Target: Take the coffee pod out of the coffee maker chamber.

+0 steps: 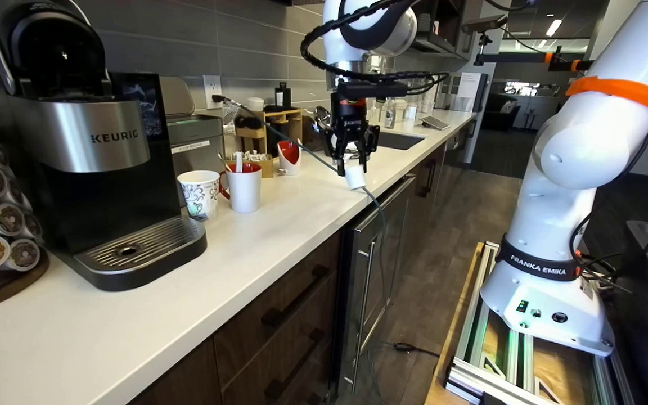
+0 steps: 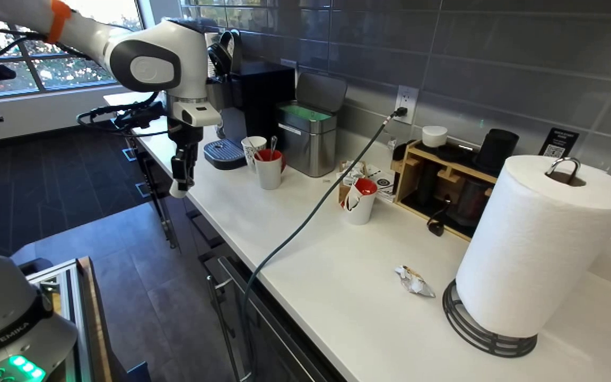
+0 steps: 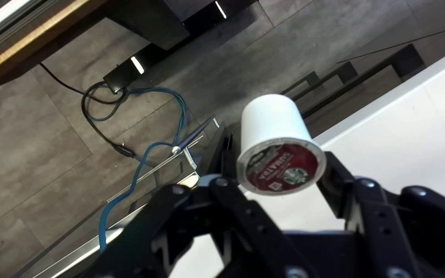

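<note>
Grasps, in the black two-finger gripper [image 1: 352,167], the small, white, red-lidded, cup-shaped coffee pod [image 3: 276,139]. Holds it in a tilted way near the front edge of the smooth white counter [image 1: 296,225], well apart from the raised, glossy black, rounded coffee maker chamber [image 1: 53,50].

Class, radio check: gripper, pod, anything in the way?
Gripper clamped on pod. Pod out of chamber, held midair. Nothing seen blocking gripper; cable apart from pod.
</note>
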Robot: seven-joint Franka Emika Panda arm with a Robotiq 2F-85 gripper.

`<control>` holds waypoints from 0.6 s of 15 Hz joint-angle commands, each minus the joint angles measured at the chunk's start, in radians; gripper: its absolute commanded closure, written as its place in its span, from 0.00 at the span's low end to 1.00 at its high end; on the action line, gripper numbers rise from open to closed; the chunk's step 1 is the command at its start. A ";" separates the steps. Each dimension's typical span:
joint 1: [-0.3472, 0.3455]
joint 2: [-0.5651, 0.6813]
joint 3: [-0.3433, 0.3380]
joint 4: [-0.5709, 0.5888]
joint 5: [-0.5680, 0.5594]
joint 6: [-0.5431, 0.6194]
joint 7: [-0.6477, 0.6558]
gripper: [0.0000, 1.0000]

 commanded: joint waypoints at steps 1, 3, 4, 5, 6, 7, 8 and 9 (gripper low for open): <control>0.007 0.000 -0.007 0.002 -0.002 -0.001 0.004 0.70; -0.005 0.009 0.009 -0.032 0.004 0.127 0.089 0.70; -0.012 0.020 0.004 -0.039 0.010 0.194 0.117 0.70; -0.024 0.043 0.000 -0.046 -0.015 0.283 0.134 0.70; -0.033 0.065 -0.006 -0.053 -0.019 0.364 0.157 0.70; -0.047 0.086 -0.004 -0.063 -0.042 0.453 0.185 0.70; -0.064 0.104 0.000 -0.069 -0.082 0.537 0.210 0.70; -0.082 0.129 0.007 -0.077 -0.128 0.625 0.247 0.70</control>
